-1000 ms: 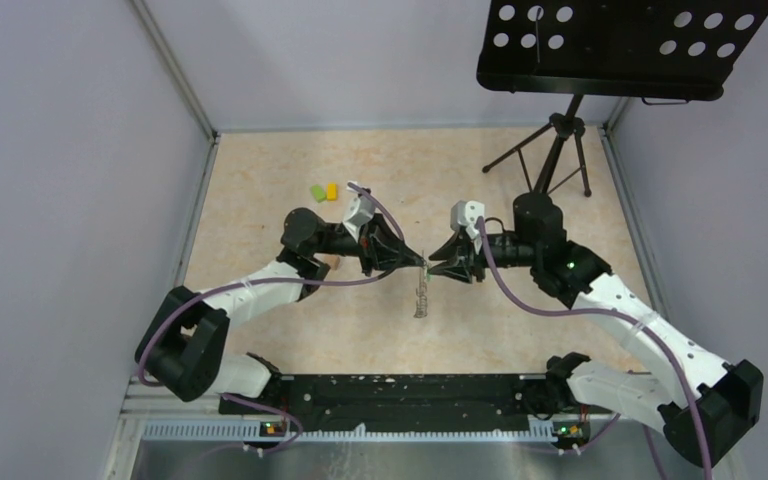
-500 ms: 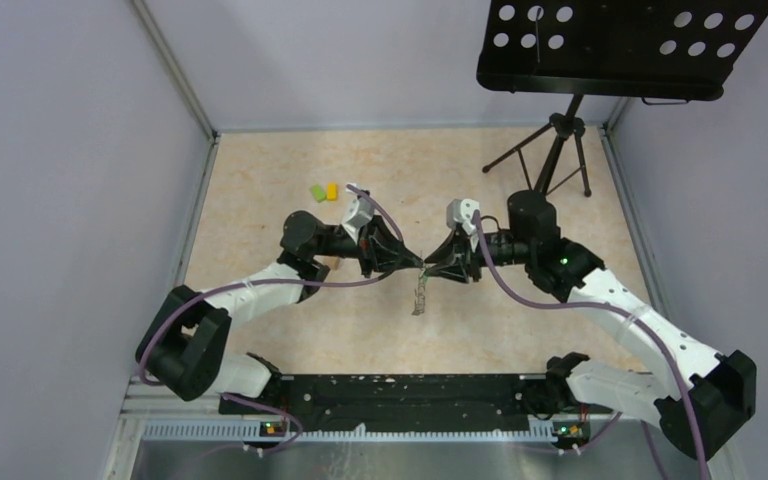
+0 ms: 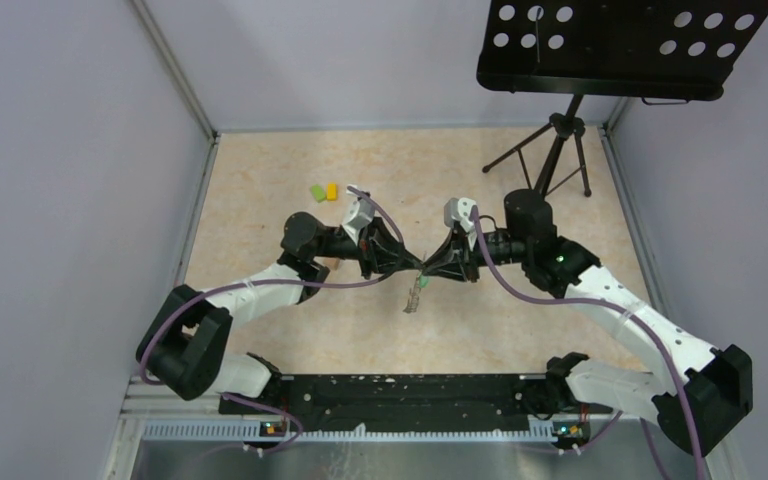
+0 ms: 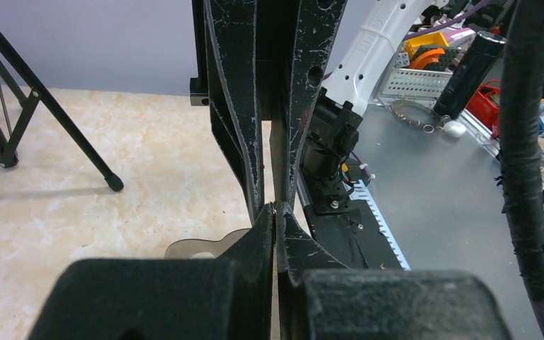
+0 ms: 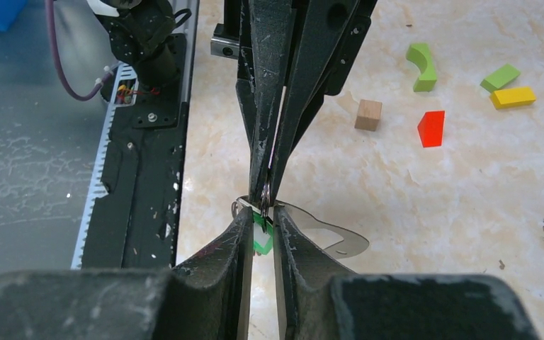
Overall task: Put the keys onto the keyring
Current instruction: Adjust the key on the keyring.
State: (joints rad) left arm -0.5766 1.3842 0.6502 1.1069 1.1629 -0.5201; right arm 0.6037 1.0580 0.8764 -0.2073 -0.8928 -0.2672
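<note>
A beige, marble-patterned tabletop (image 3: 260,190) is boxed in by plain pale lilac walls (image 3: 60,200), joined at the corner by a grey metal post (image 3: 173,70). At the far right a black perforated music stand (image 3: 620,45) rises on a tripod (image 3: 558,150). The light is soft and even.

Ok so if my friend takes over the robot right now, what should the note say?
Left gripper: shut, pinching a thin metal loop, probably the keyring.
Right gripper: fingers close around a key's green tag; grip unclear.
Keys: hanging in the air under the two meeting tips; one silver key sticks out sideways.
Done: keys and ring held up, arms tip to tip.
Left: check each key is threaded on; I can't tell how many are.
</note>
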